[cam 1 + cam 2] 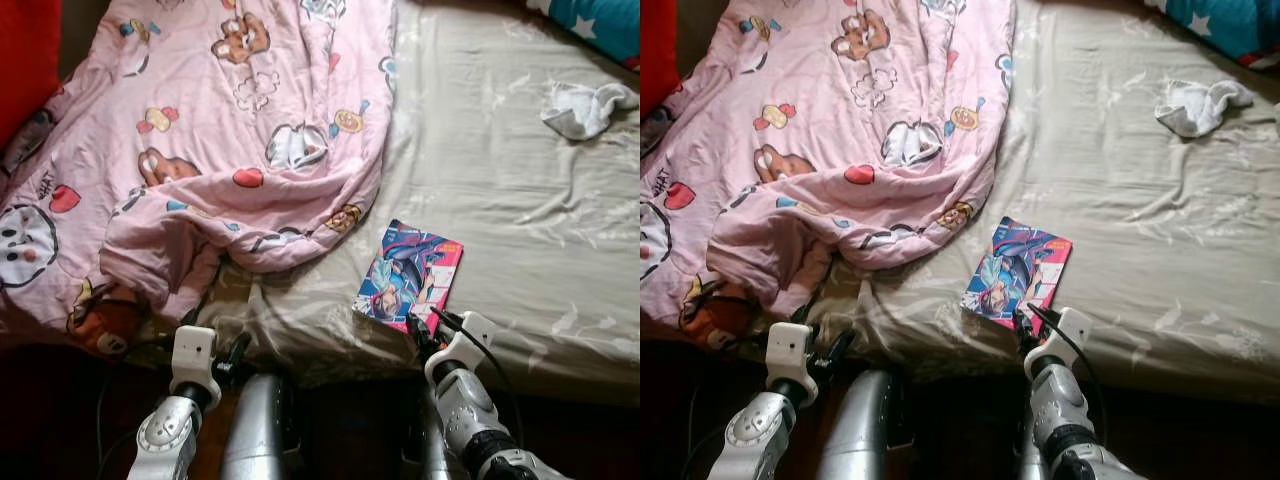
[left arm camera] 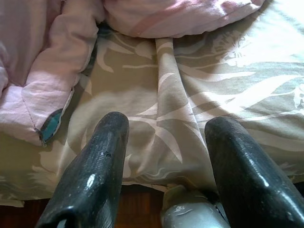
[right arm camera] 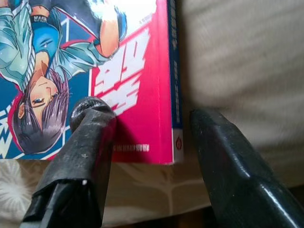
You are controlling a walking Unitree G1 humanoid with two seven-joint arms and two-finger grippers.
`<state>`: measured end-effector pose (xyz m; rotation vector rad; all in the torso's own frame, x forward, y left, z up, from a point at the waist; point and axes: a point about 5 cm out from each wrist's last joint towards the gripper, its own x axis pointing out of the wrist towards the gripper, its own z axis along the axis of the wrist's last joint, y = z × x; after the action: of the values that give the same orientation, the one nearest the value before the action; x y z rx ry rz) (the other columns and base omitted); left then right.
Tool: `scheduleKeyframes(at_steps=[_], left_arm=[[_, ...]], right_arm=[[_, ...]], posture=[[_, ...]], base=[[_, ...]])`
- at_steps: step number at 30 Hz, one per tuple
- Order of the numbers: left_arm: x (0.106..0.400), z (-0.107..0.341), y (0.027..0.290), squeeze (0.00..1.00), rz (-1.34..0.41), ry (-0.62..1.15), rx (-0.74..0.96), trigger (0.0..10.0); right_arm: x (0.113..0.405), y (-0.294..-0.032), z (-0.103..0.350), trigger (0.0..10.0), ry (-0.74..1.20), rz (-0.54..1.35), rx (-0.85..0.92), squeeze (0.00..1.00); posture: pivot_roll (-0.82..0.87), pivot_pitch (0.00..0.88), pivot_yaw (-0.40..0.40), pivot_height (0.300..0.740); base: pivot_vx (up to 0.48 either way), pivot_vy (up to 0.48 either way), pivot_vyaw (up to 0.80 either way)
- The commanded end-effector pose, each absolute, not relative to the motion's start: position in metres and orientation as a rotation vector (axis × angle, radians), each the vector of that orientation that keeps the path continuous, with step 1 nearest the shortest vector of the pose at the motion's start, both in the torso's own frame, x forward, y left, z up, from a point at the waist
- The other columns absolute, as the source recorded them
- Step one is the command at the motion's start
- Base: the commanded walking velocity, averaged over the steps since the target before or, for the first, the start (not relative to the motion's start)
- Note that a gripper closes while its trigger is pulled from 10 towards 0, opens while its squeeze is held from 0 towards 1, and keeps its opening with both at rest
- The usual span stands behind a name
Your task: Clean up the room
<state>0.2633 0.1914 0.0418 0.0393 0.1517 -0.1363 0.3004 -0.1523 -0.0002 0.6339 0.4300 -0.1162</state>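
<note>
A comic book point(image 1: 410, 272) with a pink and blue cover lies flat on the beige bed sheet point(image 1: 500, 200), close to the bed's front edge. My right gripper point(image 3: 148, 113) is open at the book's near corner. One finger point(image 3: 88, 137) lies over the cover and the other rests on the sheet beside the spine. My left gripper point(image 2: 168, 122) is open too, low at the bed's front edge, just below the hanging fold of a pink cartoon-print quilt point(image 1: 220, 130). Nothing is between its fingers but a wrinkle of the sheet.
A crumpled white cloth point(image 1: 585, 108) lies at the back right of the bed. A teal star-print pillow point(image 1: 600, 22) sits in the far right corner, and something red point(image 1: 25, 55) is at the far left. Dark floor point(image 1: 60, 420) runs below the mattress edge.
</note>
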Motion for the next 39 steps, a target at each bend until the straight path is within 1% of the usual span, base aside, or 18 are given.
scheduleKeyframes(at_steps=[1,2,5,10,14,18,21,26,28,32,37,39], left_arm=[[0.254,0.034,0.197,0.00,-0.125,0.195,0.050,10.0],[0.253,0.034,0.197,0.00,-0.125,0.196,0.050,10.0],[0.250,0.034,0.198,0.00,-0.124,0.199,0.052,10.0],[0.245,0.034,0.201,0.00,-0.118,0.209,0.058,10.0],[0.242,0.034,0.202,0.00,-0.115,0.213,0.059,10.0],[0.241,0.033,0.202,0.00,-0.114,0.222,0.060,10.0],[0.241,0.033,0.202,0.00,-0.115,0.225,0.059,10.0],[0.246,0.033,0.202,0.00,-0.115,0.225,0.058,10.0],[0.249,0.033,0.202,0.00,-0.116,0.226,0.059,10.0],[0.252,0.033,0.200,0.00,-0.119,0.227,0.058,10.0],[0.257,0.032,0.197,0.00,-0.126,0.225,0.054,10.0],[0.260,0.032,0.195,0.00,-0.130,0.222,0.053,10.0]], right_arm=[[0.281,-0.146,-0.021,10.0,0.521,-0.143,0.720,0.00],[0.279,-0.143,-0.022,10.0,0.521,-0.138,0.792,0.00],[0.277,-0.137,-0.023,10.0,0.526,-0.093,0.855,0.00],[0.276,-0.131,-0.022,10.0,0.521,-0.020,0.874,0.00],[0.281,-0.135,-0.018,10.0,0.476,-0.029,0.903,0.00],[0.290,-0.145,-0.009,10.0,0.380,-0.072,0.943,0.00],[0.287,-0.151,-0.011,10.0,0.370,-0.118,0.932,0.00],[0.268,-0.158,-0.026,10.0,0.409,-0.179,0.883,0.00],[0.257,-0.158,-0.034,10.0,0.427,-0.167,0.861,0.00],[0.247,-0.157,-0.040,10.0,0.428,-0.144,0.836,0.00],[0.241,-0.158,-0.041,10.0,0.409,-0.130,0.811,0.00],[0.244,-0.160,-0.037,10.0,0.364,-0.127,0.817,0.00]], posture=[[0.11,0.346,0.122,0.601],[0.11,0.349,0.124,0.601],[0.12,0.353,0.126,0.601],[0.13,0.368,0.130,0.601],[0.13,0.377,0.131,0.601],[0.13,0.377,0.131,0.601],[0.13,0.375,0.131,0.601],[0.11,0.363,0.129,0.601],[0.09,0.353,0.128,0.601],[0.08,0.342,0.126,0.601],[0.06,0.324,0.124,0.601],[0.06,0.308,0.121,0.601]], base=[[0.000,0.000,0.00],[0.000,0.000,0.00],[0.000,0.000,0.00],[0.000,0.000,0.00],[0.000,0.000,0.00],[0.000,0.000,0.00],[0.000,0.000,0.00],[0.000,0.000,0.00],[0.000,0.000,0.00],[0.000,0.000,0.00],[0.000,0.000,0.00],[0.000,0.000,0.00]])
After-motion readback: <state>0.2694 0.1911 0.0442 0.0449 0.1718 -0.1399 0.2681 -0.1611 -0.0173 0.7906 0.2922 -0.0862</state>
